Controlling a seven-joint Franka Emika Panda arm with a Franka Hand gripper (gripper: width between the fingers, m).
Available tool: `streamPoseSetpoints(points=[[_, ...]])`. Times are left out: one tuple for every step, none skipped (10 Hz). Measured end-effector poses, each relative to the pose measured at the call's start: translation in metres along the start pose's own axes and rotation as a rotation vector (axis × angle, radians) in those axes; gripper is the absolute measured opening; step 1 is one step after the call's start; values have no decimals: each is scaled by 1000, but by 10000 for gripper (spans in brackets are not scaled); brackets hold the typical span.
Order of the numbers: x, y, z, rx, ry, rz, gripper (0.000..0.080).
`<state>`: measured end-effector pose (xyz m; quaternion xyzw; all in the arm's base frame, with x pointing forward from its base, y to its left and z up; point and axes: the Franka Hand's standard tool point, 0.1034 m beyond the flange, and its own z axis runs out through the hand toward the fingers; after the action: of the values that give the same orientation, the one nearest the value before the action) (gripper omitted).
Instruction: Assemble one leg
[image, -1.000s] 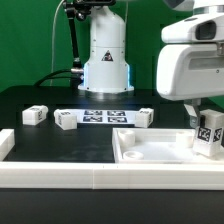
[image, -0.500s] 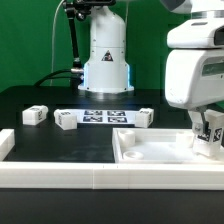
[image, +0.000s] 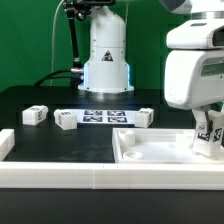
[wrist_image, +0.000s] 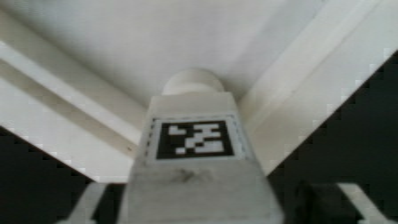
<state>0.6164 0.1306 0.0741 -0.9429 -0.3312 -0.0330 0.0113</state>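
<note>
The two-finger gripper is closing on the small white plastic stubby leg with its fingers. The long axis of the leg continues straight from the gripper, almost upright. Its rounded tip points into 1 corner of the large flat white recessed panel, at the exterior view's right.

A plain green backdrop fills the far side behind a matte black table, evenly lit, with a raised white rail along its near edge and the marker board lying flat toward the far middle.
</note>
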Motion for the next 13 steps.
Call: streamPoseSetpoints(points=[[-1,1,0,-1,-1,7,294],[-1,1,0,-1,-1,21,294],[-1,1,0,-1,-1,21,294],[-1,1,0,0,-1,34,294],[-1,2,0,-1,1,138,294],[-1,3,0,-2,9,229,294],[-2,5,0,2,19,355,294],[-3,6,2,2,38,459,294],[-4,7,2,5,66,581,294],[-6,7,2,7,86,703,294],[-7,7,2,10,88,820,294],[-8,7,2,14,91,952,294],[-9,7,2,23,89,1099,294]])
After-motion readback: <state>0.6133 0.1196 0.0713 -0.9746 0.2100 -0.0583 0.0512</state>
